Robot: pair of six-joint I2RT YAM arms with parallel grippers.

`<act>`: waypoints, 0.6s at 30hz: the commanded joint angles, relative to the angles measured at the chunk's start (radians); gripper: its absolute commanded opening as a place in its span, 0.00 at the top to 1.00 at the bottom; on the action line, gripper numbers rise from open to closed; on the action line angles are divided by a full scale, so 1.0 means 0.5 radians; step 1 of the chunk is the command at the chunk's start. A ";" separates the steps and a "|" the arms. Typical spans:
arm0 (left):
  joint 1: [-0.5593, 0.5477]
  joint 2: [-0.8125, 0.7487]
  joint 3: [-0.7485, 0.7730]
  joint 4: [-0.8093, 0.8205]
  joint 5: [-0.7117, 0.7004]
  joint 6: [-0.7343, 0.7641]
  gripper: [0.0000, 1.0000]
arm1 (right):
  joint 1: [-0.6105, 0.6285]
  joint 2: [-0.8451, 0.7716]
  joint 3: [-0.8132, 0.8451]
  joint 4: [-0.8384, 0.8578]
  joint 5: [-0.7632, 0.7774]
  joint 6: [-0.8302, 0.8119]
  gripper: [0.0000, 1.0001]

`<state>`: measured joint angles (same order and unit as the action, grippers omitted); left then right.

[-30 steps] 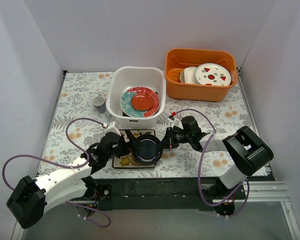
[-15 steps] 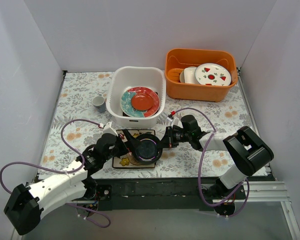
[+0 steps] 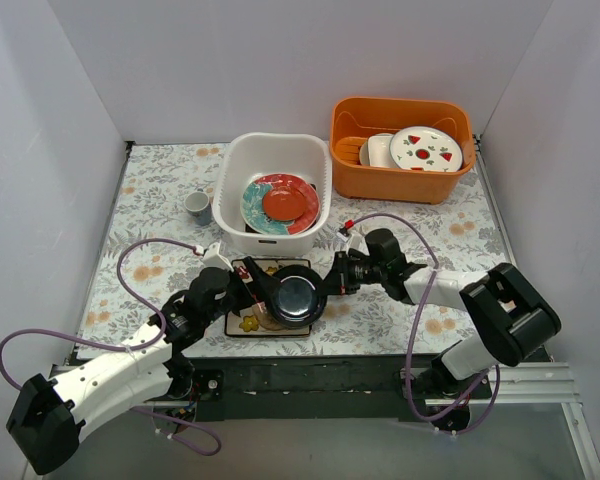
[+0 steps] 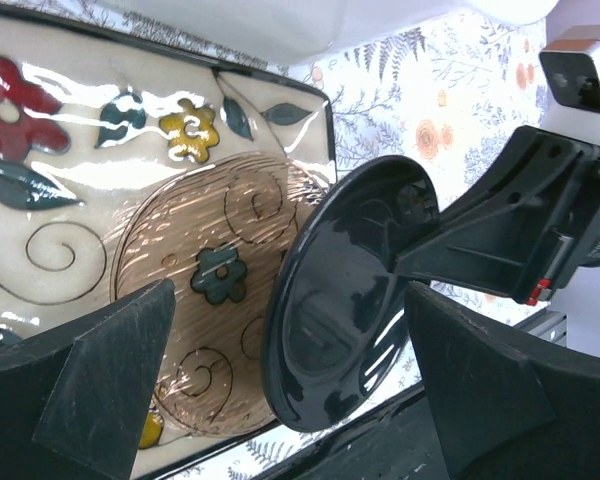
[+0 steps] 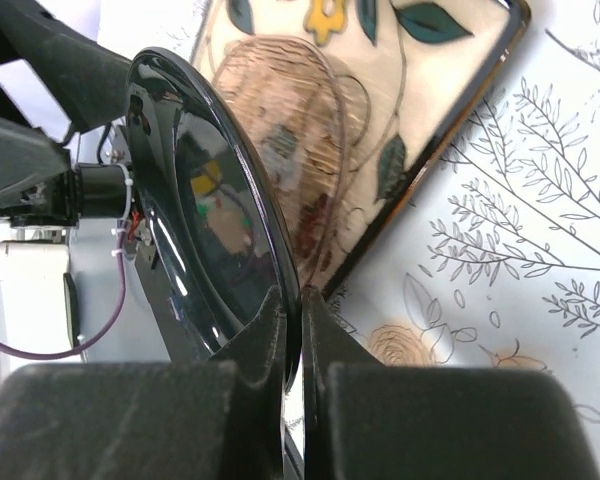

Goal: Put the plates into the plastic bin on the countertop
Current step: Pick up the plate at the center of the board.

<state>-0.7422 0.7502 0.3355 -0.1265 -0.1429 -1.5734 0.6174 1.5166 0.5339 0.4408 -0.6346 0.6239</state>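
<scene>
My left jaws have just spread wide off the dark round plate (image 3: 298, 296), which stands tipped on edge over the white square plate (image 4: 90, 190) at lower centre, its rim clamped in my right jaws alone, ready for the plastic bin (image 3: 277, 138) above.

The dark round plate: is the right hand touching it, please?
Touching. The right wrist view shows the right hand pinching the dark round plate's rim between its fingers.
</scene>
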 commanded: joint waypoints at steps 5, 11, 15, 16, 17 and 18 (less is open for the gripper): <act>-0.010 -0.003 0.071 0.179 -0.128 0.110 0.02 | -0.011 -0.348 -0.068 -0.136 0.125 -0.039 0.99; -0.010 -0.129 0.081 0.155 -0.251 0.125 0.02 | -0.023 -0.529 -0.043 -0.357 0.263 -0.113 0.99; -0.010 -0.276 0.102 -0.001 -0.322 0.134 0.02 | -0.060 -0.548 -0.034 -0.397 0.260 -0.152 0.99; -0.010 -0.313 0.105 -0.035 -0.334 0.131 0.02 | -0.069 -0.545 -0.025 -0.409 0.251 -0.162 0.99; -0.010 -0.371 0.111 -0.072 -0.340 0.122 0.02 | -0.078 -0.539 -0.016 -0.415 0.238 -0.168 0.99; -0.010 -0.405 0.111 -0.139 -0.355 0.094 0.02 | -0.084 -0.533 0.018 -0.421 0.229 -0.174 0.99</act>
<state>-0.7422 0.6209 0.3481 -0.1013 -0.2554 -1.5261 0.5911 1.2633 0.4992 0.2432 -0.5163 0.5690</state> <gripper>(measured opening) 0.982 0.059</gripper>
